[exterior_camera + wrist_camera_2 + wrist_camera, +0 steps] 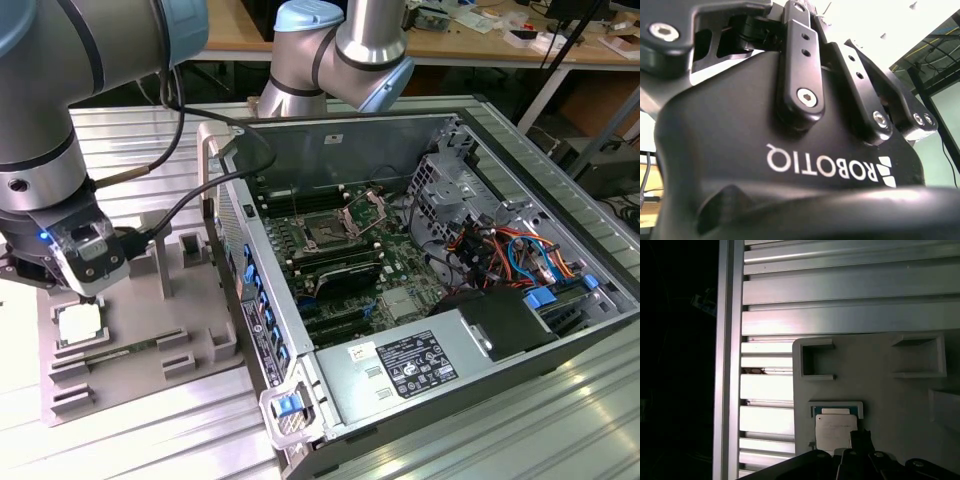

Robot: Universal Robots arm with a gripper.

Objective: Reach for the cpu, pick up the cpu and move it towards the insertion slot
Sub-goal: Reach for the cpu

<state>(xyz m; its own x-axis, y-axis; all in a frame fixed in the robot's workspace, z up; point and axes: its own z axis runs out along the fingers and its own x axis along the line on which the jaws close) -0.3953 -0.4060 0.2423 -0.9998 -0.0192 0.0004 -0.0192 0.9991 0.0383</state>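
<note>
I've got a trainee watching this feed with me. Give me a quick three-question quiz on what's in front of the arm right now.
1. True or false: the cpu already sits in the insertion slot.
2. Which thing is the gripper nearest to? A) the cpu B) the power supply C) the blue cables
3. Fill in the blank: the cpu lies on a grey ____, outside the computer case.

Key: 1 false; 2 A; 3 tray.
</note>
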